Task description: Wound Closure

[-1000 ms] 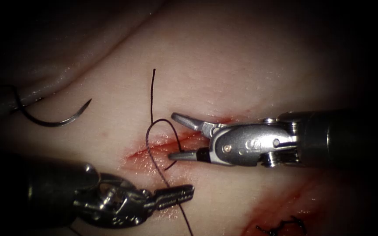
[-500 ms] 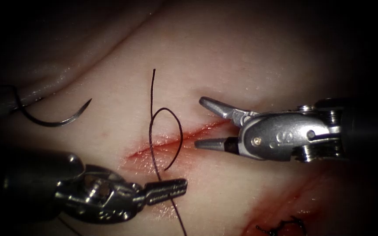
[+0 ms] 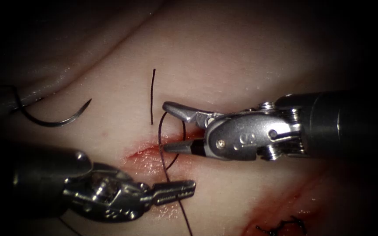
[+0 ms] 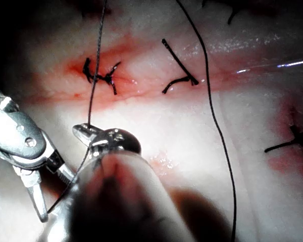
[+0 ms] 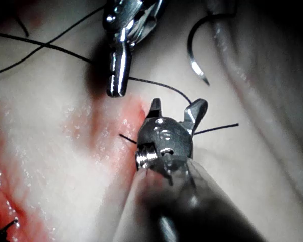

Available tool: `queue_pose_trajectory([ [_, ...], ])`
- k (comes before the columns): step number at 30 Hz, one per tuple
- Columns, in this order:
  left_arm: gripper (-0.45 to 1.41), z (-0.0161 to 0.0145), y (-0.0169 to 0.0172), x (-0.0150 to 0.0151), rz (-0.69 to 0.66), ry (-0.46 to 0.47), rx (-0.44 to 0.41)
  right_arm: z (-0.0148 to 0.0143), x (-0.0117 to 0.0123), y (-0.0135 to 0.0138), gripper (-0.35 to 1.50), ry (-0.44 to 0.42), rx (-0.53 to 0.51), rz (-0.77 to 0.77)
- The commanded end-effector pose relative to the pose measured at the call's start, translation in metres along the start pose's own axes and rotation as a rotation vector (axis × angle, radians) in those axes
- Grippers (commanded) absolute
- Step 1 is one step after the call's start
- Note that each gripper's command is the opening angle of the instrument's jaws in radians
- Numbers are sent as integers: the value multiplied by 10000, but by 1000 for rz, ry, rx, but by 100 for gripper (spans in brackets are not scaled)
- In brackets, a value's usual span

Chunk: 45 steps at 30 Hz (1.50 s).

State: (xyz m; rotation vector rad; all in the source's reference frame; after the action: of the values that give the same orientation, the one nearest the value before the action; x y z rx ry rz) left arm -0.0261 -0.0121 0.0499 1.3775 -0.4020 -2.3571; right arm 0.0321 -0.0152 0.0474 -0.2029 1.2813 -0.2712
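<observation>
Jaws spread wide on the right tool [image 3: 165, 126], reaching in flat from three o'clock, empty, with the thread [image 3: 162, 144] loop running between the two tips right over the cut [image 3: 154, 150]. Half a second back it sat further out to the right; it has come in again and the loop is now narrower, drawn against the lower tip. From the right wrist view the same tool [image 5: 174, 111] shows both tips parted, a strand crossing just past them.

Left tool [image 3: 173, 192] comes in low from eight o'clock, jaws clamped on the thread where the strand drops toward six o'clock. In the left wrist view its tip [image 4: 86, 132] grips the strand rising to twelve.

Needle [image 3: 51, 116] lies free on the tissue [image 3: 241, 57], well left of the cut at about nine o'clock, out of the tissue, held by nothing, its curve bellying downward, point aimed up toward one o'clock. Red fluid [image 3: 149, 159] pools along the cut. Tied stitches [image 4: 103, 75] sit on a nearby cut.
</observation>
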Motion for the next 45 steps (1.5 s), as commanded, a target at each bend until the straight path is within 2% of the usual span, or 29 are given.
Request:
queue_pose_trajectory([
  [1, -45, 6, 6, 0, -2, 2, 0, 18, -1, -1, 143, 8, 16, -9],
  [10, -45, 1, 6, 1, -23, 29, -7, 36, 3, -2, 139, 58, 43, -28],
  [12, -45, 1, 5, 1, -28, 33, -8, 36, 6, -4, 131, 68, 60, -44],
  [13, -45, 0, 5, 1, -28, 36, -9, 34, 8, -6, 96, 75, 83, -54],
  [14, -45, 0, 5, 1, -28, 36, -9, 34, 8, -6, 96, 75, 83, -54],
  [15, -45, 0, 5, 0, -33, 38, -10, 31, 9, -8, -17, 69, 149, -64],
  [16, -45, 0, 5, 0, -33, 39, -10, 29, 9, -8, -35, 66, 174, -63],
  [19, -45, -1, 4, 0, -39, 40, -11, 26, 5, -6, -35, 58, 172, -64],
  [20, 17, -1, 4, 0, -50, 41, -12, 22, 0, -4, -35, 40, 159, -68],
  [21, 17, -1, 4, 0, -50, 41, -12, 22, 0, -4, -35, 40, 159, -68],
  [22, 32, -1, 4, 0, -56, 42, -12, 20, -3, -3, -35, 34, 158, -69],
  [23, 34, -1, 4, 0, -62, 43, -9, 18, -7, -2, -35, 34, 155, -75],
  [27, 64, 0, 3, -1, -70, 48, 23, 14, -19, -2, -35, 18, 135, -52],
  [29, 69, 0, 3, -1, -70, 46, 29, 14, -21, -3, -35, 17, 132, -42],
  [31, 89, 2, 2, 0, -79, 34, 66, 16, -26, -4, -35, 13, 127, -35],
  [32, 89, 2, 2, 0, -79, 34, 66, 16, -26, -4, -35, 13, 127, -35],
  [34, 101, 5, 2, 2, -82, 38, 102, 18, -33, -4, -35, 8, 124, -20],
  [39, 103, 10, 1, 4, -83, 34, 108, 19, -44, 2, -35, 7, 113, 1],
  [43, 83, 15, 5, 4, -86, 29, 113, 18, -61, 11, -35, 17, 82, 45],
  [45, 81, 16, 6, 4, -84, 28, 113, 18, -64, 13, -35, 15, 81, 50],
])
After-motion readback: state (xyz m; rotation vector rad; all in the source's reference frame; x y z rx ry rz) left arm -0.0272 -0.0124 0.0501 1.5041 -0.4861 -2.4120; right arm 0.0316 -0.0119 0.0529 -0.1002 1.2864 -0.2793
